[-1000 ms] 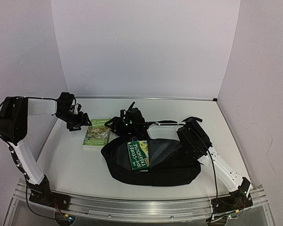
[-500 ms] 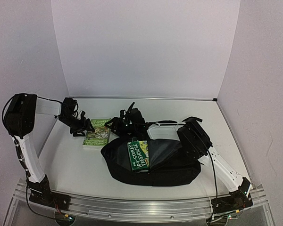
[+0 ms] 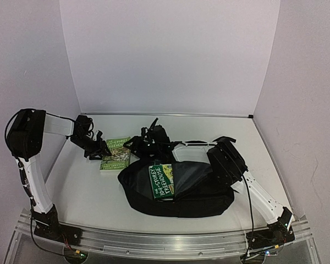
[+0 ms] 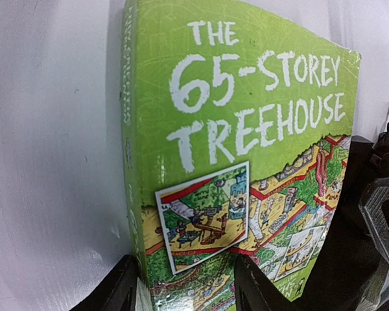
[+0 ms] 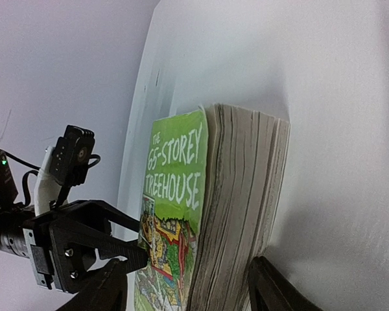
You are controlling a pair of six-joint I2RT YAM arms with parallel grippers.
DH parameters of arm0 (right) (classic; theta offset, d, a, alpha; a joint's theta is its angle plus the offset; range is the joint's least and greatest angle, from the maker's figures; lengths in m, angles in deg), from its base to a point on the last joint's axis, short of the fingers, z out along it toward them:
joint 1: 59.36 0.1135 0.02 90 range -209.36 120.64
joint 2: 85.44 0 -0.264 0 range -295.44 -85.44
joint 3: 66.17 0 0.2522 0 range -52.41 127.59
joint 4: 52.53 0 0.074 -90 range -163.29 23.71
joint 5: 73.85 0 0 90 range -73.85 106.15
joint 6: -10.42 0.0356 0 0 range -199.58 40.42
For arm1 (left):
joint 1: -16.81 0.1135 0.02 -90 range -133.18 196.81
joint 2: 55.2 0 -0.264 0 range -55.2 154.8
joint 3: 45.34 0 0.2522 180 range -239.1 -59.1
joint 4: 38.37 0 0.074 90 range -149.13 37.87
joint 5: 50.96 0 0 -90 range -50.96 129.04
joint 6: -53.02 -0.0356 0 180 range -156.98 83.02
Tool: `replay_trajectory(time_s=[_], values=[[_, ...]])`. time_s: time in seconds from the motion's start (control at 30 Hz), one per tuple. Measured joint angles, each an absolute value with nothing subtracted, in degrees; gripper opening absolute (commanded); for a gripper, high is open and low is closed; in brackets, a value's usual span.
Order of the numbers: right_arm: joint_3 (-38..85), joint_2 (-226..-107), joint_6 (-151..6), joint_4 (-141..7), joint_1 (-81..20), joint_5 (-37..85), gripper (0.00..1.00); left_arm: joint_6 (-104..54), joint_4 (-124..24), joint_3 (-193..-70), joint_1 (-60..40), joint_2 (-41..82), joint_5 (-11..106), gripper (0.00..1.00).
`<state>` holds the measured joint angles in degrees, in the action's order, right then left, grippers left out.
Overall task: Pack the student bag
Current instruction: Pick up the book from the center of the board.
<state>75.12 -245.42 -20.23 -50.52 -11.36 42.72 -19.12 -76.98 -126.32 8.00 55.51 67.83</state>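
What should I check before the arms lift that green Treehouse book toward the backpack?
1. The left gripper straddles the spine corner of the green book: ok.
2. Its hold on the book is firm: cannot tell.
3. The right gripper flanks the page edge: ok.
4. Its hold is firm: cannot tell.
5. The student bag has its mouth open: ok, the second book pokes out of it.
6. There is room beside that one: cannot tell.

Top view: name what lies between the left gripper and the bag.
The green book on the table lies between the left gripper and the bag, as the top view shows.
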Motion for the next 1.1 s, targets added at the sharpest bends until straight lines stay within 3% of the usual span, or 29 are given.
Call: replay_trajectory(time_s=[0.13, 0.47, 0.63, 0.83, 1.1], values=[[75.0, -245.5, -20.7, -51.0, -11.6, 42.4, 0.47, -19.1, -76.5, -126.2, 7.6, 55.5, 67.5, 0.49], [74.6, -245.5, -21.1, -49.0, -11.6, 44.4, 0.47, -19.0, -75.1, -125.8, 7.2, 55.5, 67.5, 0.46], [73.2, -245.5, -21.8, -47.5, -11.6, 44.3, 0.26, -19.0, -75.1, -125.8, 7.0, 55.5, 67.4, 0.47], [68.7, -243.8, -21.8, -43.7, -11.6, 43.7, 0.0, -18.2, -74.2, -124.8, 6.2, 54.3, 67.0, 0.65], [62.4, -239.6, -21.8, -39.5, -10.4, 43.9, 0.0, -14.3, -73.1, -118.6, 4.8, 39.5, 63.9, 0.87]])
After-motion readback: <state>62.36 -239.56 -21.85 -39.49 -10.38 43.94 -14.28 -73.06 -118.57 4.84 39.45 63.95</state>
